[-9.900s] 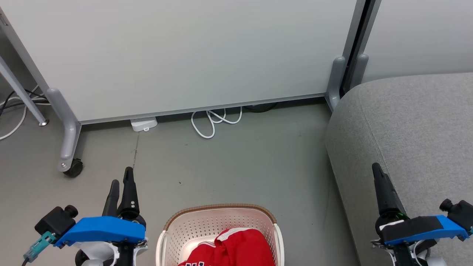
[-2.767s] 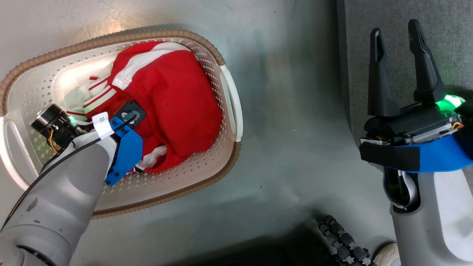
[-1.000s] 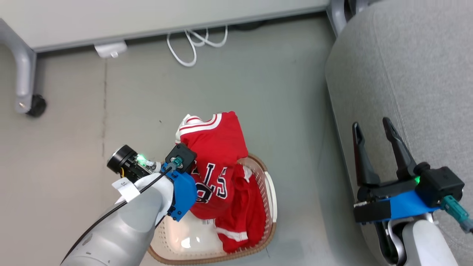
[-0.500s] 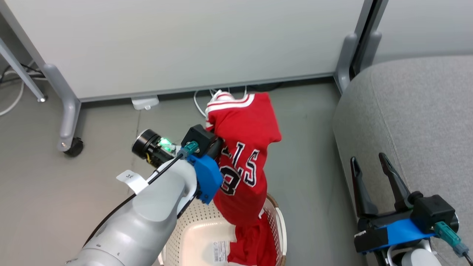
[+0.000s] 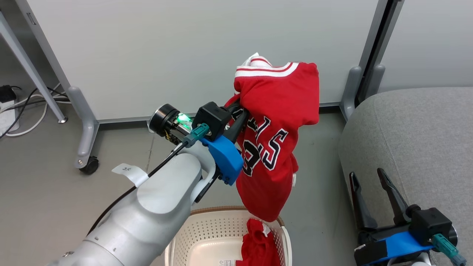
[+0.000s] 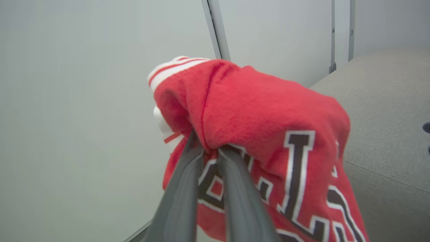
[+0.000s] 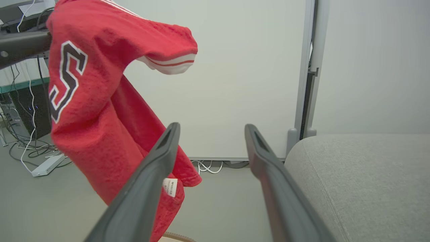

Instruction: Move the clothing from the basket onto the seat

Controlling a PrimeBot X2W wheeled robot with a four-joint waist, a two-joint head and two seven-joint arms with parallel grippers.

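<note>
My left gripper [image 5: 240, 111] [image 6: 210, 146] is shut on a red jersey [image 5: 275, 144] [image 6: 268, 134] [image 7: 97, 111] with black-and-white lettering and white-striped trim. The jersey hangs in the air above the cream basket [image 5: 207, 236]. A second red garment [image 5: 258, 245] lies inside the basket at its right side. The grey seat [image 5: 417, 136] [image 7: 362, 174] [image 6: 386, 111] stands to the right. My right gripper [image 5: 366, 175] [image 7: 211, 129] is open beside the seat's front edge with nothing between its fingers.
A white partition panel [image 5: 184, 48] on grey legs with a castor [image 5: 88, 164] stands behind. Cables [image 5: 26, 107] lie on the floor at the left. Grey floor [image 5: 55, 199] lies between basket, panel and seat.
My left gripper has lifted the jersey up out of the basket and toward the right. The camera has tilted up, so the basket sits lower in the picture. The right gripper stays open.
</note>
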